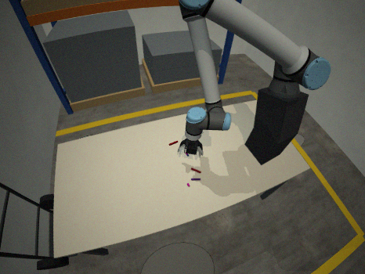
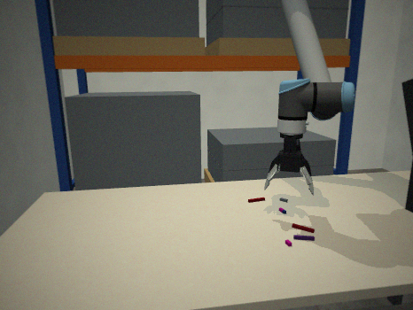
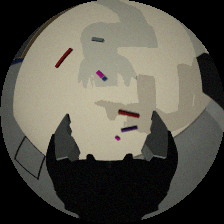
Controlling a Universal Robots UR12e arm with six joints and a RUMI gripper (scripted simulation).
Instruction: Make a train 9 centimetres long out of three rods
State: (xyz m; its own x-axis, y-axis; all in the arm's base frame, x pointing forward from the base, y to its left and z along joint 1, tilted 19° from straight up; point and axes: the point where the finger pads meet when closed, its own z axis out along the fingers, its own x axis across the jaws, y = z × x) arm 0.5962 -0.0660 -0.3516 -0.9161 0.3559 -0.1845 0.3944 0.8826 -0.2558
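My gripper (image 2: 289, 186) is open and empty, hanging above the table over the rods. It also shows in the top view (image 1: 190, 150) and the wrist view (image 3: 112, 131). Below it a short magenta rod (image 2: 281, 209) lies end to end with a tiny blue rod (image 2: 284, 212); this pair shows in the wrist view (image 3: 101, 76). A grey rod (image 2: 284, 199) lies just behind them. One red rod (image 2: 256, 199) lies to the left. A second red rod (image 2: 303, 228), a purple rod (image 2: 304, 237) and another magenta rod (image 2: 288, 243) lie nearer the front.
The dark robot base (image 1: 276, 121) stands at the table's right side. Grey boxes (image 2: 133, 137) sit on a blue shelf frame behind the table. The rods lie in a loose cluster right of the table's middle.
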